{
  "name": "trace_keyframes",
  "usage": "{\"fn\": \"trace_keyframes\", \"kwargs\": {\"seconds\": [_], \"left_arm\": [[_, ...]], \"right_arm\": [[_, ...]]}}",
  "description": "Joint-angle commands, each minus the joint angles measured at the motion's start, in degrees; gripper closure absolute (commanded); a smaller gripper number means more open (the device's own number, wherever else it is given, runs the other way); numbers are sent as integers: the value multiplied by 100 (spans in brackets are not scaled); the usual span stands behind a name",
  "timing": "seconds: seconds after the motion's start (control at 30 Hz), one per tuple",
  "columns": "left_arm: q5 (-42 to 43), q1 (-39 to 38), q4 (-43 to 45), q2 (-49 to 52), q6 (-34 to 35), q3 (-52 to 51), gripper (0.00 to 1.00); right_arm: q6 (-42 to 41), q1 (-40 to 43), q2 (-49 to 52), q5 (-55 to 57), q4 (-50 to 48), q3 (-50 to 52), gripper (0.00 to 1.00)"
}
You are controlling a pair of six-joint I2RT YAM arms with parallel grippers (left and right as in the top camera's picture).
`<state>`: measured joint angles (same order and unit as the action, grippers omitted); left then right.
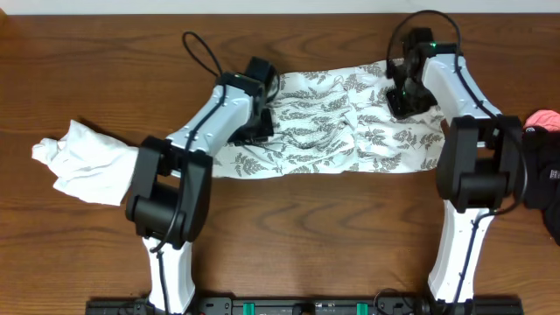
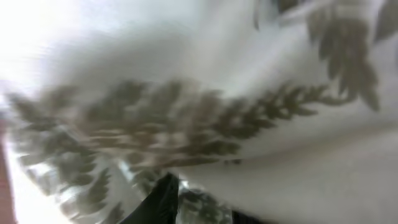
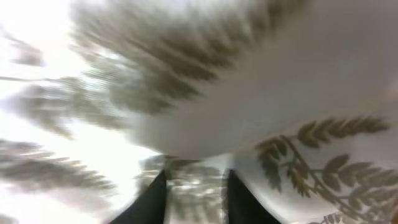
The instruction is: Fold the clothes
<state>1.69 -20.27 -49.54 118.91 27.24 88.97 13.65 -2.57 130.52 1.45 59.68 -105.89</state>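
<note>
The clothes' large cream-white piece with grey-green fern leaves (image 1: 332,122) lies spread in a wrinkled strip across the middle of the table. My left gripper (image 1: 255,129) presses down on its left part. My right gripper (image 1: 408,103) is down on its upper right part. In the left wrist view the fern fabric (image 2: 205,112) fills the frame, and the left gripper (image 2: 205,210) has its dark fingers apart with cloth lying between them. The right wrist view shows the right gripper (image 3: 196,198) with both fingers (image 3: 152,200) spread over the fern cloth (image 3: 249,93), not pinching it.
A plain white garment (image 1: 83,162) lies bunched at the left, partly under the left arm. A black garment (image 1: 547,184) with something pink (image 1: 544,118) above it sits at the right edge. Brown wooden tabletop (image 1: 315,227) surrounds the cloth.
</note>
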Motion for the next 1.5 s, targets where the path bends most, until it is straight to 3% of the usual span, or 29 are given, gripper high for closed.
{"fn": "trace_keyframes", "kwargs": {"seconds": [0.0,0.07,0.17,0.27,0.43,0.6,0.8,0.97,1.47], "left_arm": [[234,229,-57,-758,529,214,54],[208,420,-98,-1078,804,212,26],[197,809,-179,-1360,1051,208,12],[529,1261,-321,-1370,1248,131,0],[1996,1755,417,-1200,986,-614,2],[2765,1978,1519,-1196,925,-1513,2],[2767,2103,1961,-1191,831,-2166,2],[2767,2118,2627,-1180,323,-2509,2],[3432,1427,4465,-918,404,-2918,2]], "right_arm": [[310,-85,-820,-1060,-122,-7,47],[258,-87,-1091,-1408,-164,-7,29],[74,-101,-1375,-1513,-184,-7,14],[7,-118,-1497,-1521,-177,-7,9],[-98,-125,-1513,-1521,-157,-7,6],[-96,-111,-1513,-1521,-151,-7,6],[-94,-90,-1513,-1519,-120,-7,7],[-96,-81,-1513,-1523,-120,-7,8],[-249,-83,-1513,-1545,-184,-7,10]]}}
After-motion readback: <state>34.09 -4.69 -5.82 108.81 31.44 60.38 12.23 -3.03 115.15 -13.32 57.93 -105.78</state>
